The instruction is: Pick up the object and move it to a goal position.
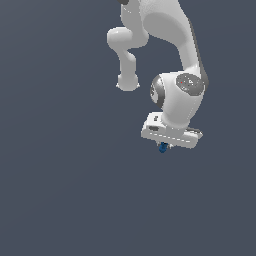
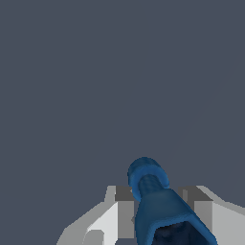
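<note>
The object is a small blue thing with a rounded end. In the exterior view only its tip (image 1: 163, 147) shows, sticking out just below the white gripper (image 1: 165, 145). In the wrist view the object (image 2: 158, 206) fills the space between the two grey-white fingers (image 2: 122, 217), which stand close against both its sides. The gripper is shut on the object. The fingertips themselves just show below the hand in the exterior view.
The white arm (image 1: 185, 60) reaches down from the top of the exterior view. Around it is a plain dark grey-blue ground (image 1: 60, 175). No other object or goal mark shows in either view.
</note>
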`<state>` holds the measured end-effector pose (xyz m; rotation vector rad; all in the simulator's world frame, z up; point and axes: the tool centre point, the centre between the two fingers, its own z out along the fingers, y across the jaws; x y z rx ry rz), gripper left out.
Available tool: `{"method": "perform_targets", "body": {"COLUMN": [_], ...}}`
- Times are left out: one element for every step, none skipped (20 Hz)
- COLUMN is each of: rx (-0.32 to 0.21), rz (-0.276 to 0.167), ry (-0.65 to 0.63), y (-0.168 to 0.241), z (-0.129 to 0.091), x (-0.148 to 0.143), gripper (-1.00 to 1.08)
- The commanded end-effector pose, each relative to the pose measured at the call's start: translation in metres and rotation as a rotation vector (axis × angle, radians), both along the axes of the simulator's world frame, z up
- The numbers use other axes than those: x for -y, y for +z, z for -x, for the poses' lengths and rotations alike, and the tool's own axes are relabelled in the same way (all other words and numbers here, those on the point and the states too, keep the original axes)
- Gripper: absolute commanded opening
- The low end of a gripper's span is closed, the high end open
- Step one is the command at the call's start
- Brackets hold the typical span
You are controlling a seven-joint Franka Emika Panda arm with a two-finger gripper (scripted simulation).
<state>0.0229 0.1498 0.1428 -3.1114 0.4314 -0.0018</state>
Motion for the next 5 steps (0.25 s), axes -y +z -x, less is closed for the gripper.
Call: {"method": "perform_targets", "body": {"rx": [-0.001,-0.001,-0.001,-0.001,-0.001], "rz": [0.001,0.001,0.001,0.000,0.000], "ry": [-0.002,-0.002,-0.002,-0.002,-0.002], "y": [0.0054,0.0062,0.0064,0.0060,0.0058], "z": [-0.0002,-0.0005,-0.0009,-0.0013,-0.0014], "x": [-0.0071,-0.0083,-0.0087,-0.0082,-0.0079], "gripper": [-1.00,-1.00,-1.00,-1.00,-1.00]}}
